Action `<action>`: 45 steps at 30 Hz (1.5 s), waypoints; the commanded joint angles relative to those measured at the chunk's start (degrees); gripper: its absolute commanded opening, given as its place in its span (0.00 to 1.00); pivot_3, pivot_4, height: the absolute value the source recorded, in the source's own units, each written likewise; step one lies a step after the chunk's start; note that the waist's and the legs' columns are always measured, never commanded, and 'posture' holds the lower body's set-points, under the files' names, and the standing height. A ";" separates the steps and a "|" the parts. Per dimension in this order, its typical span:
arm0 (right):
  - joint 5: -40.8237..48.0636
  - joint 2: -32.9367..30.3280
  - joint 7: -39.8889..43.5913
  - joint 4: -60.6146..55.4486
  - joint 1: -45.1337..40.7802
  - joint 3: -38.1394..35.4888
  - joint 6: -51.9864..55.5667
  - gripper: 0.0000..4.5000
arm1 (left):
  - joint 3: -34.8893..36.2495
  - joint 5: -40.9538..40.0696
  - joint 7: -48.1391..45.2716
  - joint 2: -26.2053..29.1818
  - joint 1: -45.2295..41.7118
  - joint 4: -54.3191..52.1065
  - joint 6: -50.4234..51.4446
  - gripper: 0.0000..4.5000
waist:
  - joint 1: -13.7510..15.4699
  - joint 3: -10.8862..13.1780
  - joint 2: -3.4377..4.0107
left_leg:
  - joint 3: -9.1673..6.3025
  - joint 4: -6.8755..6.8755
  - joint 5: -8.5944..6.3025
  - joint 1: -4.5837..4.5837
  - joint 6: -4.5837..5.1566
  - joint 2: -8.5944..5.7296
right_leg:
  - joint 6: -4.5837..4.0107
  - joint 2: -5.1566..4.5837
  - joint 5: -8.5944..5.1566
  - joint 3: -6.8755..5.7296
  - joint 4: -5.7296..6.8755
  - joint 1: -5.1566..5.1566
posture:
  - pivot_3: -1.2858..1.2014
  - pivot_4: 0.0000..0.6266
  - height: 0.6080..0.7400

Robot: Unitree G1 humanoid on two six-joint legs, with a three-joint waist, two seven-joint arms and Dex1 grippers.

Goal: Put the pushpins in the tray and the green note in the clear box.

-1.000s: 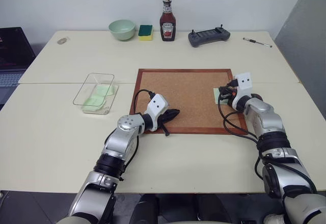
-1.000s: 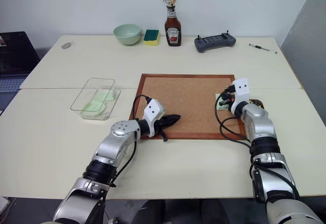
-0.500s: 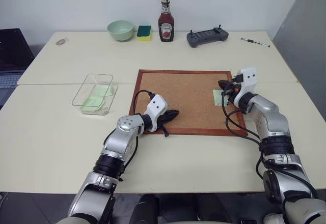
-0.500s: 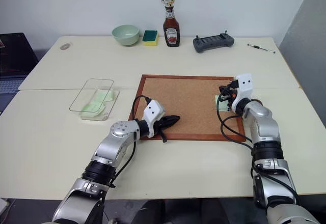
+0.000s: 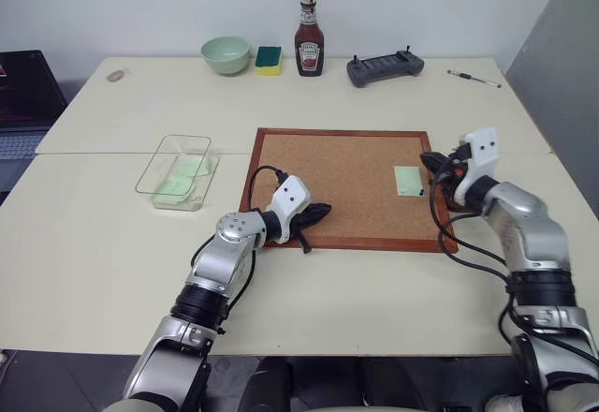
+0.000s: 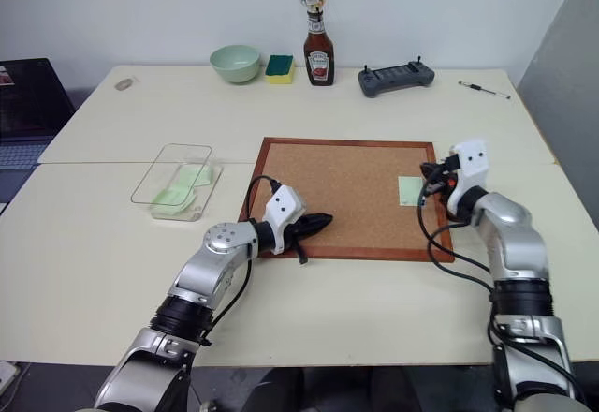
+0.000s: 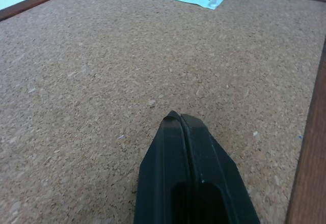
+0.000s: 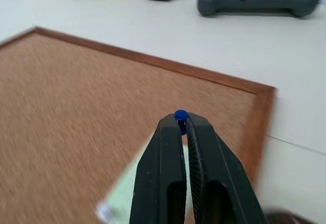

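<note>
Now my right gripper [image 8: 182, 127] pinches a tiny blue pushpin [image 8: 180, 116] at the corkboard [image 5: 337, 178] right edge; left gripper [image 7: 181, 119] rests shut, empty. Green note [image 5: 407, 180], flimsy, lies pinned nearby; I'd lift it by a free corner.

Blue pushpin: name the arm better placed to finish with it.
Right. The right pincer is shut on the blue pushpin, at the right edge of the corkboard. The left pincer is shut on nothing, at the board's near left corner.
</note>
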 commanded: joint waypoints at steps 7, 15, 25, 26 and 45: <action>-4.93 -9.73 2.10 -7.38 7.36 1.85 1.56 0.01 | -1.24 1.42 -0.68 0.19 0.90 1.55 -2.12 0.00 | -0.21 -0.04 0.07 | 0.11 0.04 -0.02 0.06 0.04 0.02 | 0.03 0.00 0.01 0.07 0.01 0.03 | 0.52 0.24 1.00; -9.42 -10.63 0.88 -4.00 6.42 3.82 0.99 0.01 | -1.34 1.60 -0.46 -0.14 0.74 2.05 -2.55 0.00 | 0.02 -0.05 0.07 | 0.12 0.06 -0.02 0.06 0.03 0.01 | 0.06 0.00 0.02 0.07 0.00 0.05 | 0.52 0.24 1.00; -11.21 -10.27 -1.30 -2.12 5.08 2.68 0.05 0.45 | -1.21 1.54 -0.44 -0.19 0.58 2.42 -2.66 0.00 | 0.02 -0.05 0.08 | 0.12 0.07 -0.01 0.06 0.02 0.02 | 0.06 0.00 0.02 0.07 0.00 0.05 | 0.52 0.24 1.00; -11.30 -10.37 -1.57 -2.11 5.01 2.50 -0.06 0.49 | -1.21 1.53 -0.48 -0.20 0.51 2.52 -2.70 0.00 | 0.02 -0.05 0.08 | 0.12 0.07 -0.01 0.06 0.02 0.02 | 0.06 0.00 0.02 0.07 0.00 0.05 | 0.52 0.24 1.00; -1.56 -3.51 6.12 -5.34 1.58 6.12 4.96 0.60 | -1.22 1.58 -0.53 -0.51 -0.59 3.68 -2.97 0.00 | 0.00 -0.05 0.08 | 0.09 0.09 -0.01 0.07 0.03 0.01 | 0.08 0.00 0.04 0.05 -0.01 0.10 | 0.52 0.24 1.00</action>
